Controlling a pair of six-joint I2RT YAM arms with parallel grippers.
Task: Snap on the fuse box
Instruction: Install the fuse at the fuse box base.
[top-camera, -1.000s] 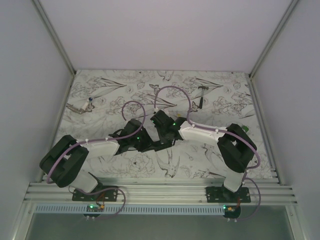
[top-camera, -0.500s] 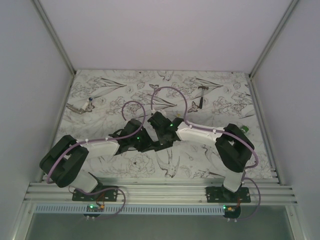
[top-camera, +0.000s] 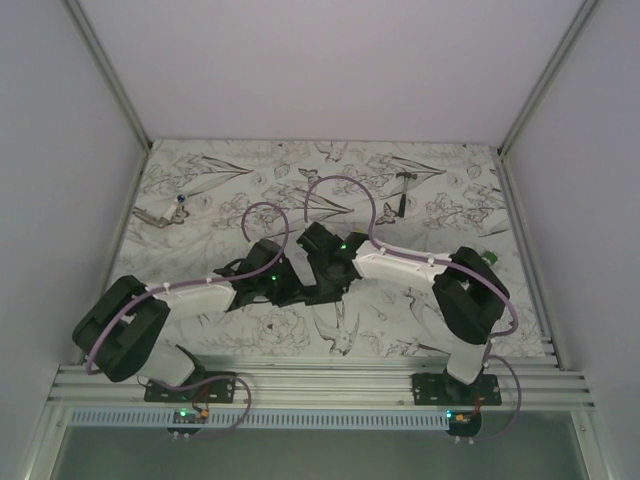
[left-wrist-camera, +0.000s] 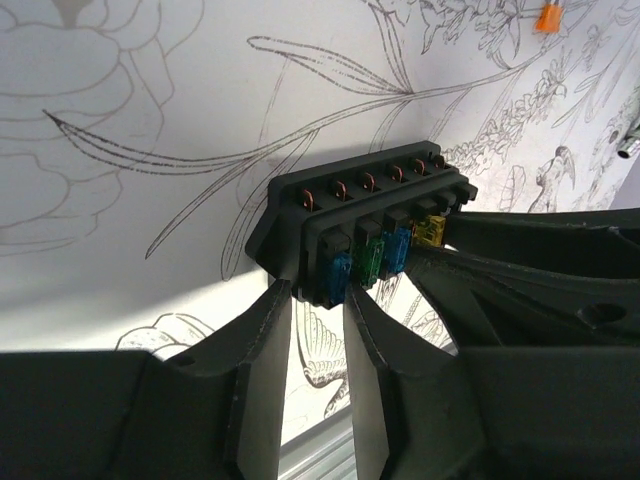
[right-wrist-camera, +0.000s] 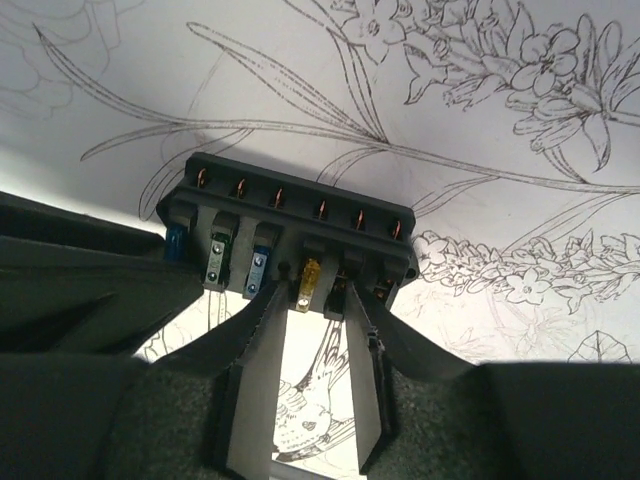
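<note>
My left end effector (left-wrist-camera: 316, 296) and right end effector (right-wrist-camera: 313, 300) are both partly open at the fuse box (left-wrist-camera: 360, 205) above the desk's (top-camera: 200, 205) middle. I judge it light, rigid plastic, best gripped by its walls, sparing the fuses (left-wrist-camera: 371, 262).

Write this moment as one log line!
fuse box: not held, fuses showing | left gripper: partly open at end blue fuse | right gripper: partly open at yellow fuse

Left arm (top-camera: 190, 293) and right arm (top-camera: 400, 265) bent inward, left tool (left-wrist-camera: 312, 300) and right tool (right-wrist-camera: 315, 305) facing, fingers (left-wrist-camera: 262, 380) slightly open
</note>
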